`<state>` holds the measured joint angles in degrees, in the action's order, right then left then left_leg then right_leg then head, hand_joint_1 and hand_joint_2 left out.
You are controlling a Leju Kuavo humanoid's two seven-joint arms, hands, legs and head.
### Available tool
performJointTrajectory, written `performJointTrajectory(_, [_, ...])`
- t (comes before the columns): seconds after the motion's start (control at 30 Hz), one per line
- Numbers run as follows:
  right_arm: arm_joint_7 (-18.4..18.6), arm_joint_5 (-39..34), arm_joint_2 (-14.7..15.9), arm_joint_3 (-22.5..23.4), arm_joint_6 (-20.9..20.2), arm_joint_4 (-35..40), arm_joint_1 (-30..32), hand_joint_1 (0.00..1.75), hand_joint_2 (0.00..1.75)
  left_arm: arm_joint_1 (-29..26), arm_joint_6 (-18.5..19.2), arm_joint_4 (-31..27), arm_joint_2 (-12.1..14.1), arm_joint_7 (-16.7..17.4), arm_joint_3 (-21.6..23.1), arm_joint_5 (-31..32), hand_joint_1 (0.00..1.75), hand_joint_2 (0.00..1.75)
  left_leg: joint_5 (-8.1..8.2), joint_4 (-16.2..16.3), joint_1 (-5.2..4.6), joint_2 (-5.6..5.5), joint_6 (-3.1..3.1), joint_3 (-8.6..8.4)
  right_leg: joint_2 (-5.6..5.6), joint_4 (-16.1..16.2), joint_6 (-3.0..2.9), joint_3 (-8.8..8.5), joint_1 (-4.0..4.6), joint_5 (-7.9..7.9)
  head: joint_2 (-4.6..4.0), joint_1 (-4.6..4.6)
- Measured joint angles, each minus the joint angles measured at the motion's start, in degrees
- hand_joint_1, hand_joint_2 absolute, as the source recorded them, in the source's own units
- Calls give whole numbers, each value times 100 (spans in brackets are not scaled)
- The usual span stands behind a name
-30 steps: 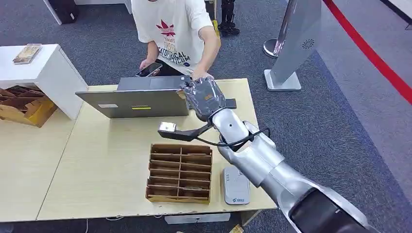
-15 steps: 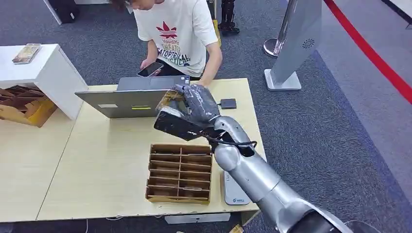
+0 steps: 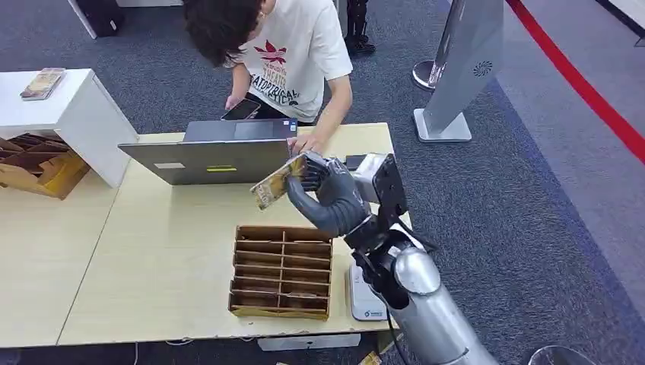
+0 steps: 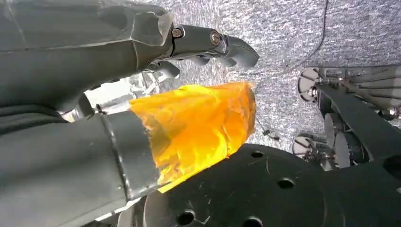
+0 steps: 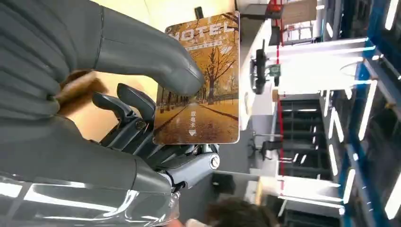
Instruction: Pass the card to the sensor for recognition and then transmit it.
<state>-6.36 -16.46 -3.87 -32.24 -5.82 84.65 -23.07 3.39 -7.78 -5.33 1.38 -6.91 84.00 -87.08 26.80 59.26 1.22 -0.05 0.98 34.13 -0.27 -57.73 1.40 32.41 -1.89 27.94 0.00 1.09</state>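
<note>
Head view puts the right hand [image 3: 335, 199] at centre frame, raised above the table [image 3: 152, 251], its thumb and dark fingers pinching the card [image 3: 278, 181] by one end so that the rest juts toward the lower left, tilted and clear of the palm. The right wrist view makes the grip plain: the thick grey thumb [image 5: 156, 61] lies across the printed face of the hotel key card [image 5: 198, 80], with the fingers backing it from behind, leaving most of the autumn-avenue picture uncovered. Holding it by one end in this way probably keeps the flat of the card free to be laid against the reader. The sensor [image 3: 367, 293], a small grey-white unit, lies flat at the lower centre of the frame, just right of the cardboard divider tray [image 3: 281, 270] and partly behind the silver forearm, so the card is well above and away from it. The left hand [image 4: 94, 94] in its wrist view hangs over grey carpet with its fingers apart, holding nothing. At the upper centre a person [image 3: 281, 46] leans over an open laptop [image 3: 205, 156], one hand resting on the pale wood. Grey carpet surrounds the table, with a red line crossing the upper right corner and a white side unit [image 3: 68, 118] at the upper left.
</note>
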Motion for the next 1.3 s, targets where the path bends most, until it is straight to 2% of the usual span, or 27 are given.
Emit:
performJointTrajectory(0.17, [-48,-29,410,137,-72,91,632,175,175,-67,45,76,-57,-2,-155,-20,0,0,6,0,0,0,3,1,0,2,1,1,0,2,0,2])
performJointTrajectory(0.27, [26,199,686,241,57,177,1004,175,175,-124,122,182,-122,-2,-293,-26,0,0,11,0,0,1,-4,2,0,3,2,1,0,3,0,2])
performJointTrajectory(0.63, [398,1728,1481,540,339,553,1788,175,175,-247,162,356,-221,50,-706,-26,0,0,11,0,-1,3,-4,2,1,4,3,1,0,3,0,2])
performJointTrajectory(0.77, [538,2322,1650,551,453,610,1826,175,175,-253,175,382,-243,85,-774,-26,0,0,11,0,-1,3,-4,2,1,3,3,0,0,3,0,2])
performJointTrajectory(1.0, [636,2610,1761,557,518,651,1829,175,175,-254,177,385,-251,98,-811,-26,0,0,11,0,-1,3,-4,2,1,3,3,0,0,3,0,2])
performJointTrajectory(1.2, [1058,3829,1803,457,612,632,1785,175,175,-249,188,385,-251,140,-815,-26,0,0,11,-1,-1,3,-4,4,1,3,3,0,0,3,0,2])
performJointTrajectory(1.3, [1170,4129,1803,297,586,531,1724,175,175,-233,199,385,-251,164,-815,-22,0,0,11,-1,-1,3,-4,4,0,3,3,0,0,3,0,2])
